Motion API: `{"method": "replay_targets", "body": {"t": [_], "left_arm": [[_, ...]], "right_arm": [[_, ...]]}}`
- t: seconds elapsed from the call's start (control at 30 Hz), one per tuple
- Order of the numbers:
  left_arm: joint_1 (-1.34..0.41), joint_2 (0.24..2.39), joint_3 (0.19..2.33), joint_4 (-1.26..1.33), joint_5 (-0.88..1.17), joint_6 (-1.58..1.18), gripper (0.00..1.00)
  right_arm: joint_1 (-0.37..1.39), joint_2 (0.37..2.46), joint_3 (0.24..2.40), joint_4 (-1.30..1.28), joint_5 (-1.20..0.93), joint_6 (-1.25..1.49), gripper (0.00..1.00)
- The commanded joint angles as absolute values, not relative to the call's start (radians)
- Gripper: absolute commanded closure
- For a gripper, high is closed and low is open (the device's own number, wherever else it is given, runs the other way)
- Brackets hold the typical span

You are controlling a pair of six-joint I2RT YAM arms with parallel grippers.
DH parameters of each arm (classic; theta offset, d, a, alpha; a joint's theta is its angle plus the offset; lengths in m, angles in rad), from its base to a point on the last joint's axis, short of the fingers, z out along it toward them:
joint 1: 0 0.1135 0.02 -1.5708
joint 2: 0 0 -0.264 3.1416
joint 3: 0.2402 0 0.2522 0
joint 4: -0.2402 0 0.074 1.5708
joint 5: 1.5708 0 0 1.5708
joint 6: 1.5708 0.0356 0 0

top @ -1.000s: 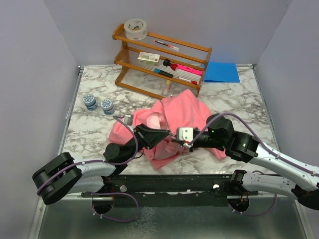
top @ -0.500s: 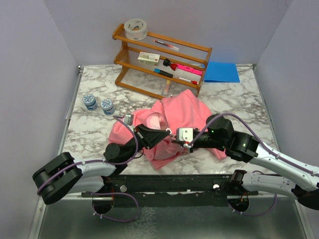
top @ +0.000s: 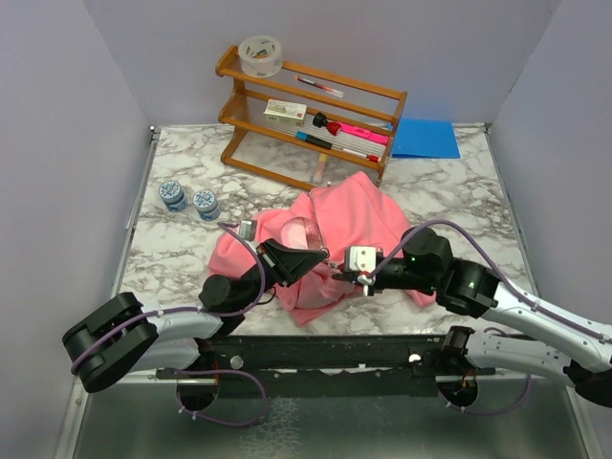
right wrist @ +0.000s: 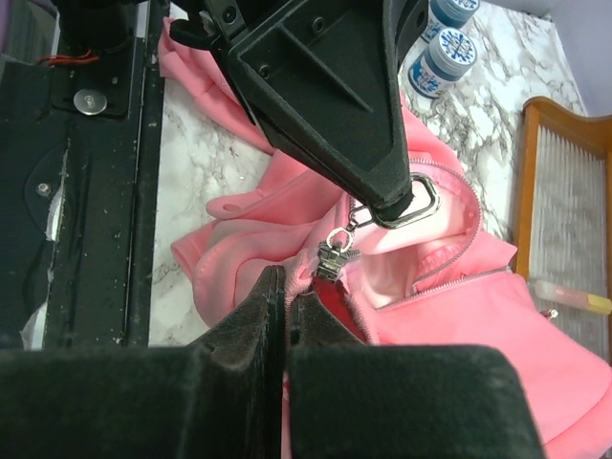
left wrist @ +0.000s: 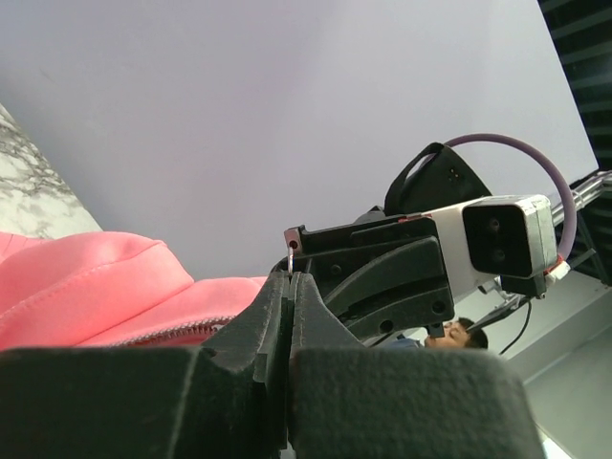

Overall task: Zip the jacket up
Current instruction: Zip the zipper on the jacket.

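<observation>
Left gripper (top: 323, 256): closed, its fingertips (left wrist: 271, 320) pressed together on the ring of the zipper pull (right wrist: 422, 197); it sits on the side of the jacket away from the wooden rack (top: 311, 115).
Right gripper (top: 336, 275): closed, fingers (right wrist: 251, 330) pinched on the jacket's front edge just below the zipper slider (right wrist: 334, 259); it is just beside the left gripper and a little farther from the rack.
Jacket (top: 349, 215): pink fleece, lying crumpled on the marble table (top: 459, 191) directly in front of the rack, its far edge near the rack's right foot.
Jacket front: open, paler pink lining showing between the two rows of zipper teeth (right wrist: 457, 280), which spread apart towards the rack.
Zipper slider: hangs from the pull at the near end of the teeth, on the side of the jacket away from the rack.
Arms: both reach in from the table edge opposite the rack and meet nose to nose over the jacket's near part.
Two blue-lidded jars (top: 189, 199): side by side on the table, in front of the rack's left end, close to the jacket.
Tape roll (top: 260, 55): on the left end of the rack's top shelf.
Pens and markers (top: 349, 129): lying along the rack's shelves.
Blue folder (top: 426, 137): flat on the table, just right of the rack.
</observation>
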State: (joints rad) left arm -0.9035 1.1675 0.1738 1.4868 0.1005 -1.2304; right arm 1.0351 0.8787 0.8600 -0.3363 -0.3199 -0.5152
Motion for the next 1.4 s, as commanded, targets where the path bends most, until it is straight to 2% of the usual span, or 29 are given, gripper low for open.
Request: {"method": "replay_targets", "body": {"t": [0.0,0.23,0.83,1.37], "left_arm": [[-0.899,1.149,0.208,1.49,0.067,-1.209,1.0],[-0.899,1.084,0.225,1.269,0.03,-1.171,1.0],[-0.9,1.02,0.251,0.908,-0.068,-1.123,1.0],[-0.898,0.907,0.233,0.677,-0.163,-1.048,1.0]], "right_arm": [[1.043,0.841,0.829,-0.26,-0.305,-0.452,1.0],[1.043,0.789,0.774,-0.166,-0.248,-0.428,1.0],[1.043,0.672,0.673,0.029,-0.149,-0.328,1.0],[1.043,0.556,0.623,0.025,-0.044,-0.168,1.0]]}}
